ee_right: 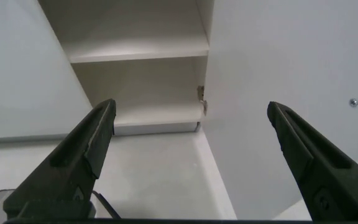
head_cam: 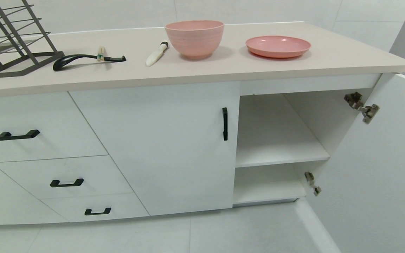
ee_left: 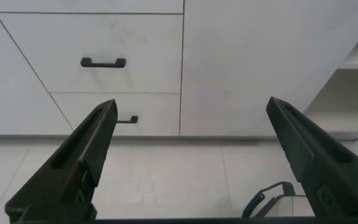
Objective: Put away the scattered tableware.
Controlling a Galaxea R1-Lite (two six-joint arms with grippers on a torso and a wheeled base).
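Note:
On the beige countertop (head_cam: 329,59) stand a pink bowl (head_cam: 194,38) and, to its right, a flat pink plate (head_cam: 278,46). Left of the bowl lie a white-handled utensil (head_cam: 156,54), a black ladle (head_cam: 83,59) and a pair of chopsticks (head_cam: 100,53) crossing the ladle's handle. My left gripper (ee_left: 191,112) is held open up high, facing the drawer fronts, holding nothing. My right gripper (ee_right: 191,109) is open too, held up high, facing the open cupboard, with nothing between its fingers.
A dark wire dish rack (head_cam: 11,38) stands at the counter's left end. The right cupboard door (head_cam: 381,168) is swung open, showing two bare shelves (head_cam: 276,151). The left door (head_cam: 160,147) is closed, with three drawers (head_cam: 47,172) beside it. Pale floor tiles lie in front.

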